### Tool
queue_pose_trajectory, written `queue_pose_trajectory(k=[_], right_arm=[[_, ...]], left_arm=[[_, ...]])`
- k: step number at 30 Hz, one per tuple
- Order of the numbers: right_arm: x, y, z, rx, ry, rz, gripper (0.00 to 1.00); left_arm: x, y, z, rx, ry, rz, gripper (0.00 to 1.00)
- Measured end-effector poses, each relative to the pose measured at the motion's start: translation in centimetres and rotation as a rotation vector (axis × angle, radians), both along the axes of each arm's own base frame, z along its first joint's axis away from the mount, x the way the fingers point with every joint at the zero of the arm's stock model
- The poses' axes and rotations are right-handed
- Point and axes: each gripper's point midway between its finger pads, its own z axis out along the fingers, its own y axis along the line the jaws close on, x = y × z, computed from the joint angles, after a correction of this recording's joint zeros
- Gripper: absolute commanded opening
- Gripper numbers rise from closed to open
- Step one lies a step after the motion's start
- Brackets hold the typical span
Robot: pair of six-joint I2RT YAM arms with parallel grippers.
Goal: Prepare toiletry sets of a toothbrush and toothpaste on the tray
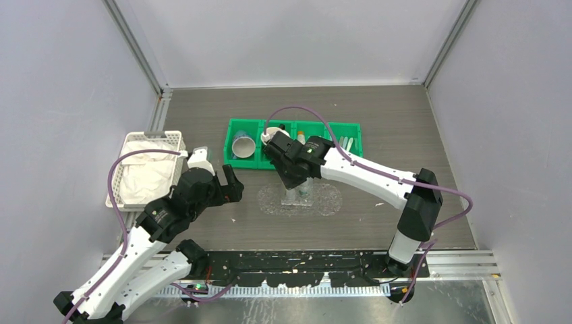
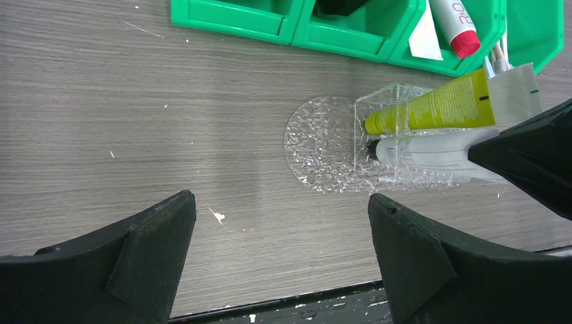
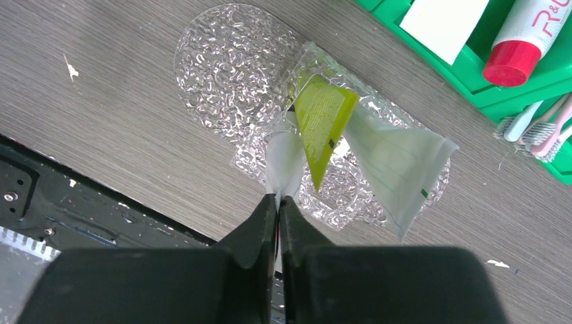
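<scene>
Pinching the flat crimped end of a white tube (image 3: 283,158) with the right hand (image 3: 278,201), pressing both fingers together on it with no gap showing. Pointing the tube's cap end down and away, over the tray (image 3: 226,67); contact between cap and tray not resolvable. Noting a yellow-green tube (image 3: 324,125) just beside the white tube, angled the same way, and a clear-wrapped packet (image 3: 398,162) fanning out on its other side, all three over the same part of the tray. Seeing, from the left wrist view, clear film or a clear wall around both cap ends; cannot tell which. Holding the left hand (image 2: 280,202) over bare table (image 2: 135,115) just left of the tray, fingers spread wide apart and gripping nothing. Recording the tray lying flat on the table between the two arms, just in front of the green bin (image 1: 231,142). Logging in the bin's compartments a red-capped tube (image 3: 519,47), the flat end of a white tube (image 3: 442,20) and toothbrushes (image 3: 539,125). Marking the white mesh basket (image 1: 172,135) at the table's left edge, well apart from the tray.
</scene>
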Motion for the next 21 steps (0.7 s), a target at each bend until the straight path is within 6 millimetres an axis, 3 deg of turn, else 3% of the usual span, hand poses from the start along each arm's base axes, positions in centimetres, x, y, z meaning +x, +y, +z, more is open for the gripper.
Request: queue_pose_trajectory(k=[1,4,8,11,13,16,18,19,21], right_arm=[[0.0,0.0,0.0,0.001,0.001,0.000,0.37],[0.0,0.1,0.0,0.005,0.003,-0.004,0.60],[-0.2,0.1,0.3,0.013,0.006,0.003,0.64],[-0.4,0.0,1.9,0.043,-0.005,0.007,0.65],[-0.2,0.0,4.4,0.092,-0.042,0.005,0.68],[0.8,-1.0,10.5,0.211,-0.152,-0.029,0.68],[2.1,-3.0,14.1,0.292,-0.210,-0.079,0.64],[3.6,-5.0,16.1,0.337,-0.240,-0.131,0.59],[7.0,-9.2,18.1,0.365,-0.289,-0.264,0.56]], left_arm=[[0.0,0.0,0.0,0.001,0.000,-0.001,1.00],[0.0,0.0,0.0,0.006,-0.002,-0.005,1.00],[0.0,0.1,0.0,0.010,-0.003,-0.007,1.00],[0.0,0.1,0.0,0.010,-0.004,-0.008,1.00],[0.0,0.1,0.0,0.010,-0.004,-0.008,1.00],[0.0,0.1,0.0,0.010,-0.004,-0.008,1.00],[0.0,0.1,0.0,0.010,-0.005,-0.008,1.00],[-0.1,0.1,0.0,0.010,-0.005,-0.008,1.00],[-0.1,0.1,-0.1,0.012,-0.004,-0.008,1.00]])
